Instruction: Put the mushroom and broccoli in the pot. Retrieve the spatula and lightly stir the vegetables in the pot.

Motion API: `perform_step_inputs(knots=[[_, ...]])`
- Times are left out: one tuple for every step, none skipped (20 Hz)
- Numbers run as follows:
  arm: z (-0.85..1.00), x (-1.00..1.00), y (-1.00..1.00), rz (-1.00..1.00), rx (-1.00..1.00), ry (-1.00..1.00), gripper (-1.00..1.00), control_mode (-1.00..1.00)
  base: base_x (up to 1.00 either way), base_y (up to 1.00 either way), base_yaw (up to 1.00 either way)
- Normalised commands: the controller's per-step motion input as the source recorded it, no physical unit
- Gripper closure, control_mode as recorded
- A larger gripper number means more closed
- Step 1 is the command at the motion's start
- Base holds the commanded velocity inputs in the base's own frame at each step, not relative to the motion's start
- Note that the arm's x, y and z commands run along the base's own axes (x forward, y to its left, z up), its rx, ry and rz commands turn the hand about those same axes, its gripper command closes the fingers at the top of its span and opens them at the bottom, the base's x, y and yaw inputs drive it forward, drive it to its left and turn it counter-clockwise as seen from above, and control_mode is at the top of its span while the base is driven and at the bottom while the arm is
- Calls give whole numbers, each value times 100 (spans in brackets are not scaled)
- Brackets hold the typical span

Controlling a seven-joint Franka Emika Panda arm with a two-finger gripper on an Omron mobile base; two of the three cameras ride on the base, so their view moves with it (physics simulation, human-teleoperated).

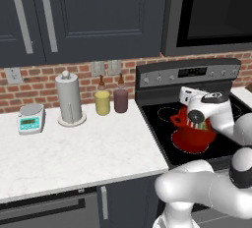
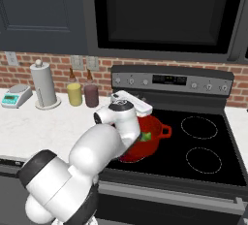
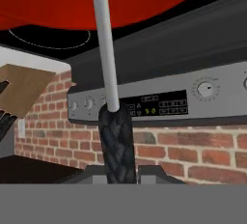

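The red pot (image 1: 193, 134) is seen on the front left burner of the black stove (image 2: 208, 144), with one loop handle turned toward the counter and the other toward the middle of the cooktop. In the right base view, a small green piece, which may be the broccoli (image 2: 146, 136), is seen at the pot's rim, just beside the arm; the mushroom cannot be made out. The spatula (image 3: 107, 49) is held over the pot: in the hand view its pale shaft is seen running from the textured black handle up across the red pot wall, and the head is hidden. The gripper (image 3: 117, 169) is pressed shut on the black handle, whose lower end is pinched between the two dark fingertips. In both base views the hand is seen just above the pot's far rim, covering part of the opening.

Behind the pot, the stove's control panel (image 1: 189, 73) with its knobs and display is set against a brick wall. On the white counter (image 1: 74, 148) left of the stove, a dark red bottle (image 1: 121, 97) and a yellow bottle (image 1: 102, 99) are stood side by side near the wall. Further left, a paper towel roll (image 1: 69, 98) is stood upright, and a small kitchen scale (image 1: 31, 118) lies beyond it.
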Motion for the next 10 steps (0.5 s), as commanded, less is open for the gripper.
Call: perform_step_inputs(knots=[[0,54,-3,3,0,2,100,-100,0,0,0],[0,45,-4,3,0,5,100,-100,0,0,0],[0,39,-6,3,0,7,100,-100,0,0,0],[0,32,-11,3,0,9,100,-100,0,0,0],[0,29,-11,3,0,8,100,-100,0,0,0],[0,21,-16,3,0,5,100,-100,0,0,0],[0,21,-16,3,0,5,100,-100,0,0,0],[0,20,-17,3,0,4,100,-100,0,0,0],[0,19,-16,3,0,4,100,-100,0,0,0],[0,18,-16,3,0,3,100,-100,0,0,0]])
